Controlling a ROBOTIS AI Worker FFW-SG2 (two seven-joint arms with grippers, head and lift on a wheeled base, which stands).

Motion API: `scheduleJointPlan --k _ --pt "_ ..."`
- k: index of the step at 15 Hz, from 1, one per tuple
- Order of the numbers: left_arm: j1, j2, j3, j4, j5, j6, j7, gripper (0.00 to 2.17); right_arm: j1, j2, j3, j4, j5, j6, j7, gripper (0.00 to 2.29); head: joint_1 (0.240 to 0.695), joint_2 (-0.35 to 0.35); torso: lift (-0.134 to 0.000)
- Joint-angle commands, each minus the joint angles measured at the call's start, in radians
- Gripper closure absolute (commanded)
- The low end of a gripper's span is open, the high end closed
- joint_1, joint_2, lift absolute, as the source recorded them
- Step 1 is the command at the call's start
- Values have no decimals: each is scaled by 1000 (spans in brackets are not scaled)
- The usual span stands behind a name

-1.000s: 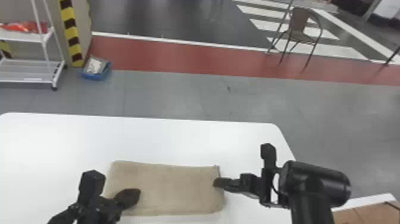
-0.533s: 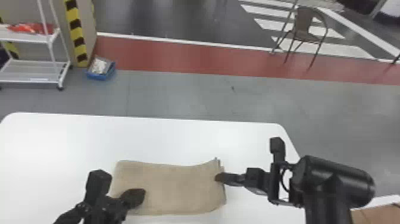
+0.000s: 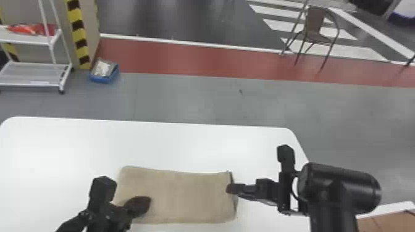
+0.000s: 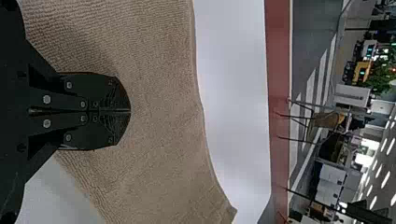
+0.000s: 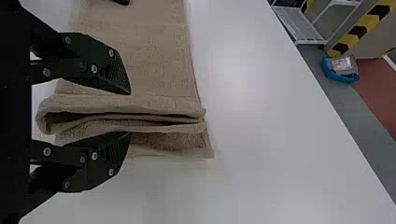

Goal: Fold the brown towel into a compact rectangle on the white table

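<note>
Brown towel point(image 3: 185, 197) lies on the white tabletop point(image 3: 169, 142), folded to an oblong, long sides running roughly along the far edge and well back from it. Right end nearer the tabletop's right edge, stacked in layers; the folded layers there bulge up a little above the cloth beneath.

Left arm point(image 3: 102, 213): in from the bottom edge of the head view, low at left, hand angled inward over the towel's left part. Left pincer point(image 3: 145, 202) over the cloth, toward the robot's side of it. Left wrist view: left pincer point(image 4: 130, 111) pressed together, the two halves meeting along a straight seam, towel spread around and beneath the tips. Cannot tell how firmly they bear on it.

Right arm point(image 3: 333, 197): forearm rising from the bottom edge, bent at the wrist, hand slanting steeply down and pointing left across the tabletop. Right pincer point(image 3: 230, 188) at the towel's right end. Right wrist view: right pincer point(image 5: 130, 113) spread, one finger on each side of the raised folded layers, a gap showing between upper finger point(image 5: 109, 70) and cloth.
</note>
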Motion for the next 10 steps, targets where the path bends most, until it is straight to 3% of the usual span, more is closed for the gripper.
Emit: scheduleJointPlan --k 1,10 --pt "0 -2 -1 0 -1 1 0 1798 -28 -8 -9 62 22 -22 0 70 695 -272 0" --pt "0 3 0 0 -1 4 0 1798 -95 -23 0 236 103 -166 0 282 695 -305 0"
